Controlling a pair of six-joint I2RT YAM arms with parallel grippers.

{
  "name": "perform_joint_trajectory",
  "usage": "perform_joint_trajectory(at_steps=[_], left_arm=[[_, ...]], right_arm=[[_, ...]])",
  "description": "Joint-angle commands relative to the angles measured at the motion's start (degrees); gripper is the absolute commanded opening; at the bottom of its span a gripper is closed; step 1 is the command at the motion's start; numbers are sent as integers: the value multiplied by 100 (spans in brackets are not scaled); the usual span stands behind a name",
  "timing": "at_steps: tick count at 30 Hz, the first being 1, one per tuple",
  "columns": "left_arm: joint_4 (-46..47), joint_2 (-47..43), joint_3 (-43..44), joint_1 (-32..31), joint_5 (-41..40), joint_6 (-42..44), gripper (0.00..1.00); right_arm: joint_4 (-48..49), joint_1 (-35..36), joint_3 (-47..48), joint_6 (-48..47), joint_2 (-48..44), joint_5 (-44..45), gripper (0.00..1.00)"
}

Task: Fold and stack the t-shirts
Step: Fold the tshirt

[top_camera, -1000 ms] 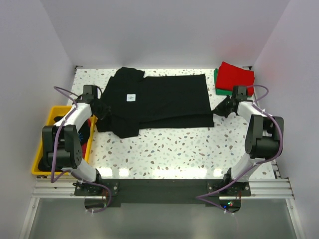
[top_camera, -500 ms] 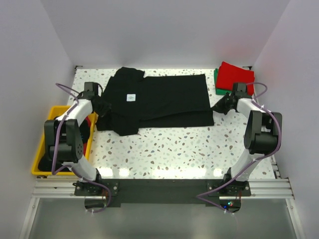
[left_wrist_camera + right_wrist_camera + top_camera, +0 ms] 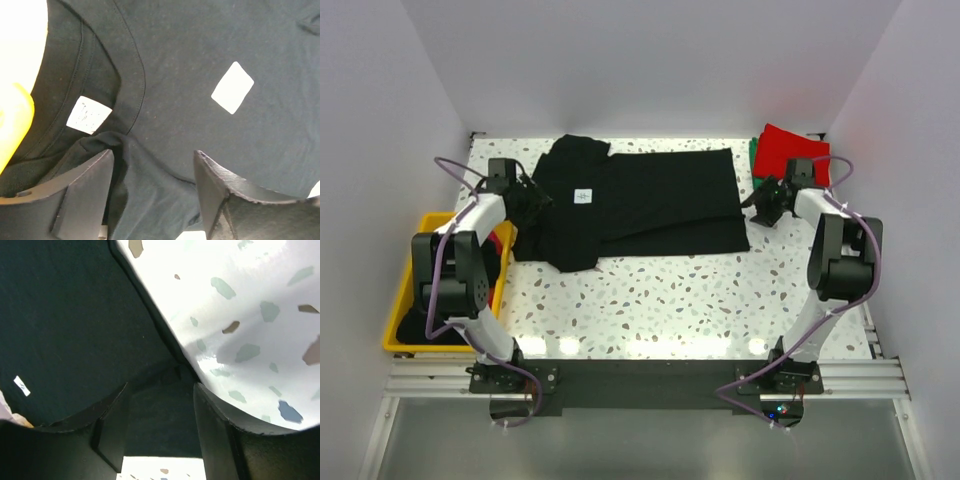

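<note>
- While both arms reach toward the back of the terrazzo table point(image 3: 650, 300), the black t-shirt point(image 3: 660, 200) lies spread flat across its far half. The collar end is toward the left arm and the hem toward the right.
- Left gripper point(image 3: 152, 167) sits at the collar end with its fingers spread apart. A raised ruck of black cloth lies loose between them, with neither pad pressing it.
- Just past those fingers, the white neck label point(image 3: 89, 114) shows inside the collar. A second white patch point(image 3: 232, 94) sits farther along the fabric.
- Right gripper point(image 3: 160, 400) is at the shirt's right border, its jaws also apart. The cloth's edge lies slack between them, next to bare tabletop.
- Folded red t-shirt point(image 3: 798, 150) rests on a green t-shirt point(image 3: 754, 165) in the far right corner, just behind the right gripper.
- Yellow bin point(image 3: 398, 318) stands at the table's left edge, beside the left arm.
</note>
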Motion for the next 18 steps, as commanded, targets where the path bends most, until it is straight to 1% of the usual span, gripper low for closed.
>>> perform_joint_trajectory(at_steps=[1,4,5,7,8,10,11,15,18], left_arm=[[326,-431,-36,80,98,152,73],[335,-966,-605,71,-7,82,74],[300,-1081,-730,79,-86,38,74],[203,-1327,-1028,71,-367,-111,74],[220,-1624,-1378,62,-429,-164,74],[176,-1916,-1670,62,-762,-348,74],[159,-2178,-1915,45,-868,-401,73],[97,-2664,-2400,-69,-1298,-612,65],[97,-2787,-2664,-96,-1449,-806,63]], right_arm=[[-261,39,13,-294,-602,278,56],[-244,240,-452,-356,-1163,550,55],[-235,294,-749,-390,-1296,716,54],[-139,469,-1111,-391,-1699,832,53],[-95,522,-1461,-365,-1824,919,51],[63,619,-1805,-294,-2070,1025,51],[142,637,-2120,-225,-2271,1034,50],[389,804,-2580,-119,-2475,1175,49],[582,813,-2730,-13,-2371,1122,49]])
